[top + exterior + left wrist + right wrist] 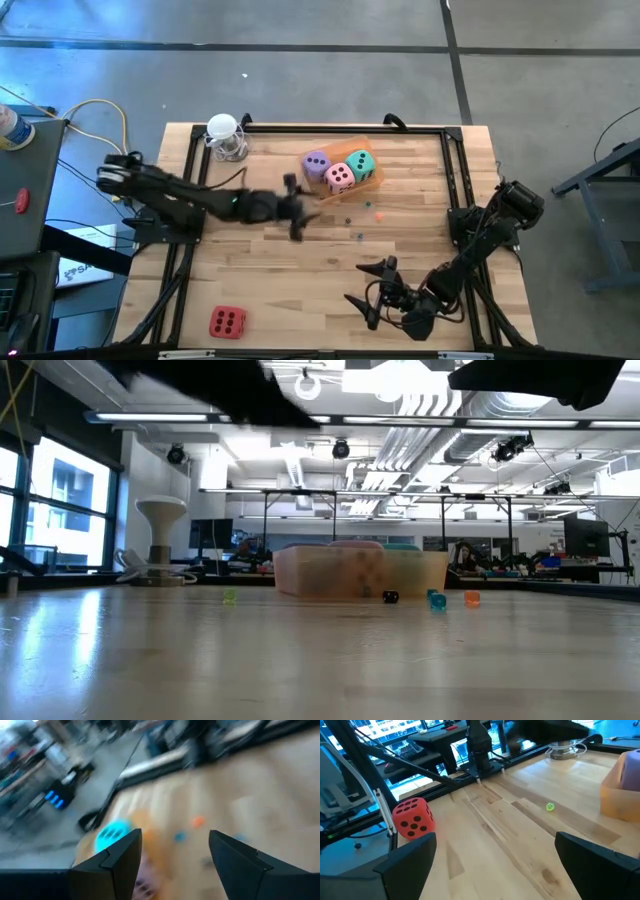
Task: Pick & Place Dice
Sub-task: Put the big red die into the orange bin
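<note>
Overhead, red die (pixel 227 321) visible, missing from low view; left gripper (pixel 295 208), right gripper (pixel 372 290) both spread.

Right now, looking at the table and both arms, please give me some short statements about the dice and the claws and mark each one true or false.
1. The red die lies inside the container. False: it sits alone on the bare table, near the front left corner.
2. The purple die, pink die and teal die are together in the orange container. True.
3. The left claw is shut on a die. False: its fingers are open and hold nothing, beside the container.
4. The right claw is open, over the front right part of the table. True.
5. Small coloured beads lie on the table close to the container. True.
</note>
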